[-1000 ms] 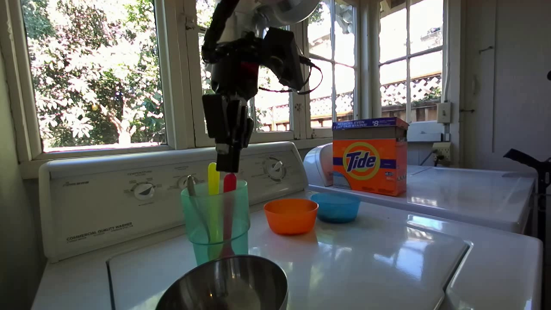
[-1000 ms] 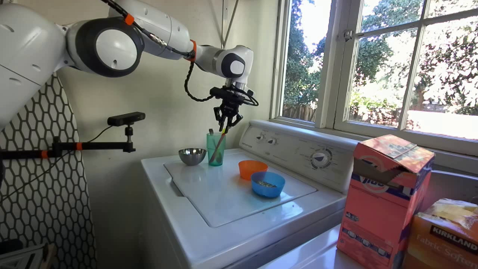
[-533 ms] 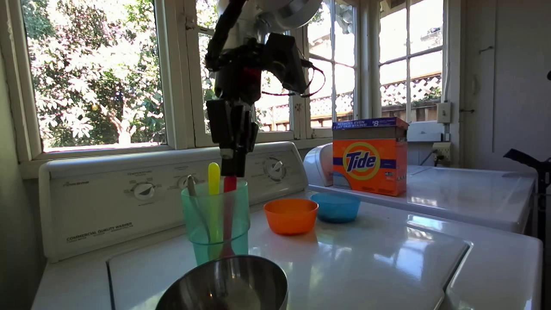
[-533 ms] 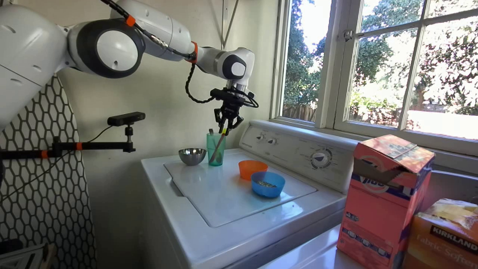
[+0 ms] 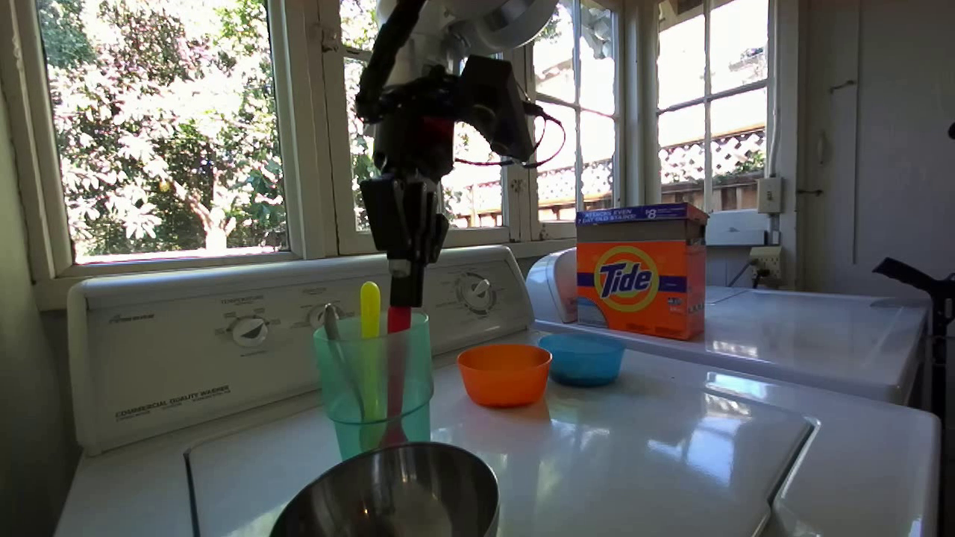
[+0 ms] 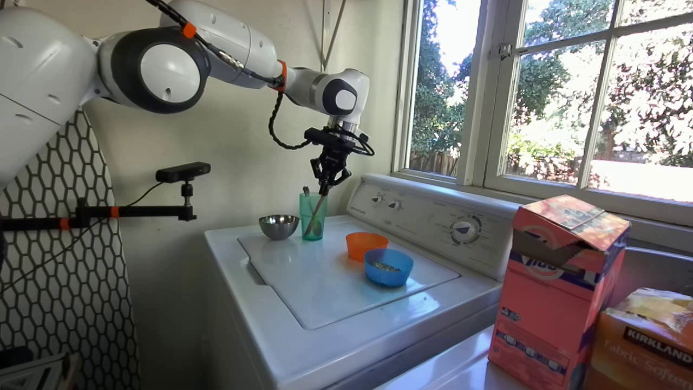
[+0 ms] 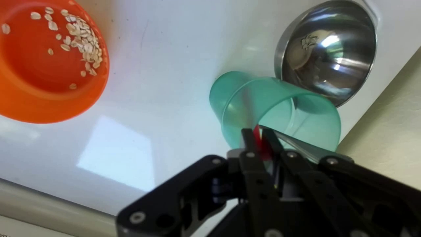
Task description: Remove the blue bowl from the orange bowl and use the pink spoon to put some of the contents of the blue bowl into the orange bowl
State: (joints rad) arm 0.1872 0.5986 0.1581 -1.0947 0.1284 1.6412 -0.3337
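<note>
At the upper left in an exterior view, the arm (image 6: pixel 233 40) reaches in, over a small camera (image 6: pixel 183 171) on a black bar (image 6: pixel 151 211). Nearer the centre, the steel bowl (image 6: pixel 279 231) sits on the white washer (image 6: pixel 319 287), and just right of it the green cup (image 6: pixel 319 225) stands upright. In the cup, again left to right in an exterior view, are a grey utensil (image 5: pixel 331 324), a yellow utensil (image 5: pixel 370 302) and the pink spoon (image 5: pixel 399 319), wider end down. The jaws point downward over the cup's mouth and are closed on the top of the spoon's handle; in the wrist view a strip of pinkish red shows between the fingertips (image 7: pixel 249 140).

Right of the cup comes the orange bowl (image 6: pixel 358 247), upright on the washer; the wrist view has it at the upper left, with pale flakes (image 7: pixel 85 42) mostly gathered along one side. Next is the blue bowl (image 6: pixel 389 277), also upright and out of the orange one, with pale bits (image 6: pixel 386 267) in its bottom; whether the two touch I cannot tell. Behind the bowls runs the control panel (image 6: pixel 422 219), a window (image 6: pixel 557 103) above it. At the right edge stand a Tide box (image 6: pixel 541 303), its lid ajar, and, at the lower right, a Kirkland box (image 6: pixel 639 352).
</note>
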